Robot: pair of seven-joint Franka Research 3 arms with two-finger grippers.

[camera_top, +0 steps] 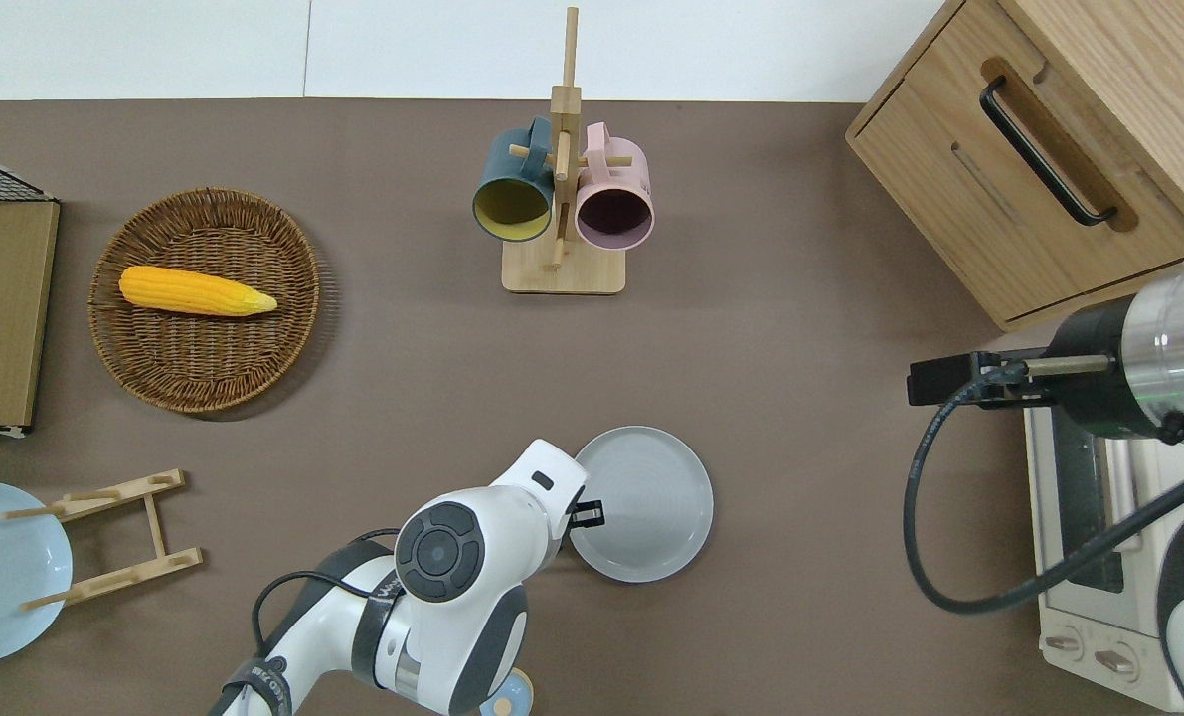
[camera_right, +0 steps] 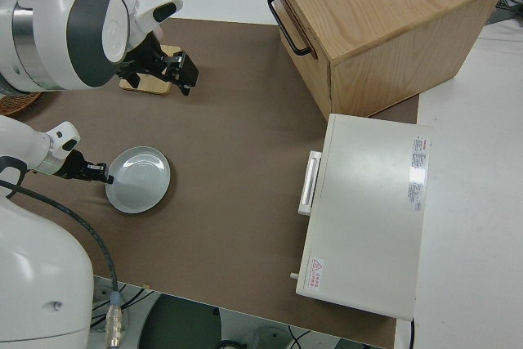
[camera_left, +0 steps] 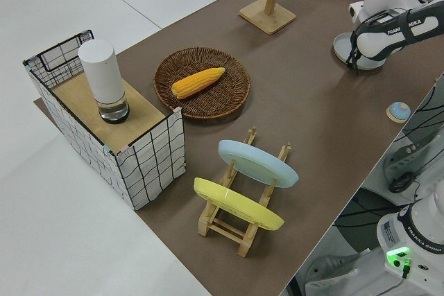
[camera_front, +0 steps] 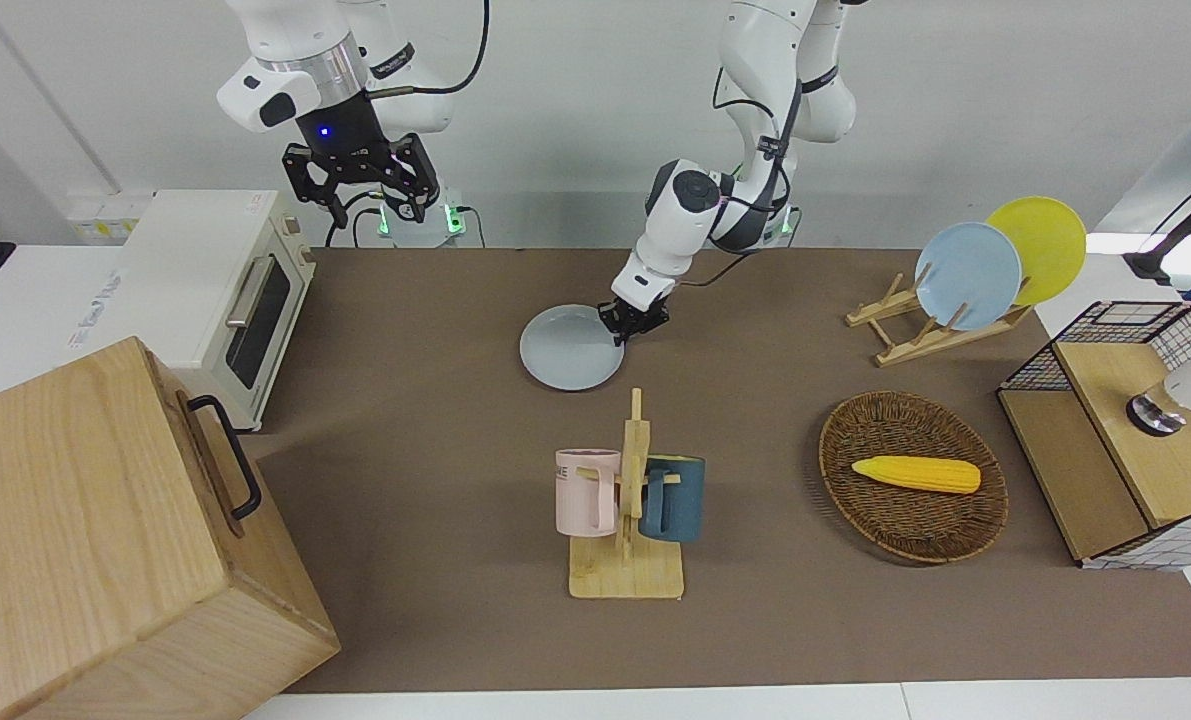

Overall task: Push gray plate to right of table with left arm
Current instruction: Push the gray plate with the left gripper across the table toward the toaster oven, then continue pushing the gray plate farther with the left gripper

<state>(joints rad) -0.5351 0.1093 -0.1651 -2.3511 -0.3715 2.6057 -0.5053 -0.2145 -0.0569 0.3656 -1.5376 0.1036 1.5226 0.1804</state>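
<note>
The gray plate [camera_front: 570, 348] lies flat on the brown table [camera_front: 435, 400], nearer to the robots than the mug rack; it also shows in the overhead view [camera_top: 646, 502] and the right side view [camera_right: 139, 179]. My left gripper [camera_front: 623, 333] is down at table height and touches the plate's rim on the side toward the left arm's end, as the overhead view [camera_top: 590, 514] shows. The right arm is parked with its gripper [camera_front: 360, 190] open and empty.
A wooden mug rack [camera_front: 627, 500] with a pink and a blue mug stands mid-table. A toaster oven [camera_front: 220, 290] and a wooden box [camera_front: 95, 540] stand at the right arm's end. A wicker basket [camera_front: 855, 425] with corn, a plate rack [camera_front: 915, 335] and a wire crate [camera_front: 1125, 430] stand at the left arm's end.
</note>
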